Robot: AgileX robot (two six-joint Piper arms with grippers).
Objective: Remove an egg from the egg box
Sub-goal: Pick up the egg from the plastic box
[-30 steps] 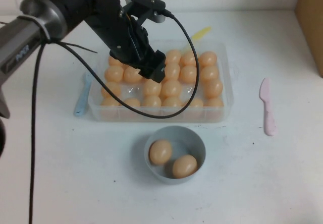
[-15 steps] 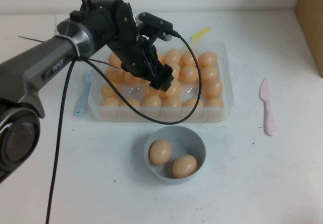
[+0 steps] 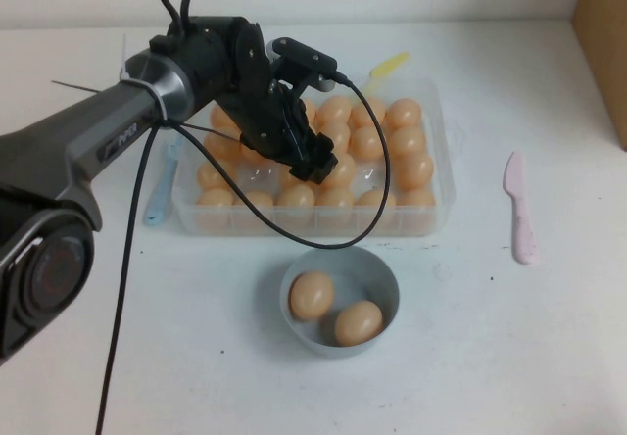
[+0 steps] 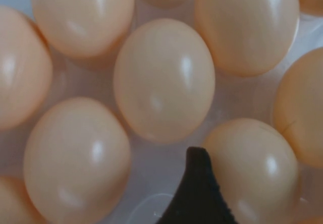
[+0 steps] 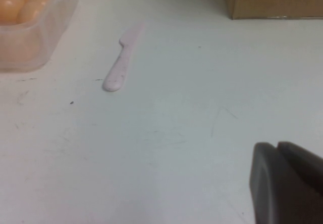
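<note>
The egg box (image 3: 441, 161) is a clear plastic tray at the middle of the table, filled with many peach-orange eggs. My left gripper (image 3: 315, 165) is lowered into the box's middle, among the eggs. In the left wrist view one black fingertip (image 4: 197, 188) sits in the gap beside an egg (image 4: 255, 176), with another egg (image 4: 164, 80) just ahead. The other finger is out of frame, so the jaws stand wide apart and hold nothing. My right gripper (image 5: 277, 151) is shut and empty, low over bare table off to the right, out of the high view.
A grey-blue bowl (image 3: 384, 264) holding two eggs stands in front of the box. A pink plastic knife (image 3: 518, 210) lies to the right, a blue spoon (image 3: 160, 188) to the left, a yellow utensil (image 3: 390, 63) behind. A cardboard box (image 3: 607, 43) stands far right.
My left arm has come down and shifted slightly right and toward the front, bringing the gripper lower among the eggs. The eggs, bowl and utensils have not moved.
</note>
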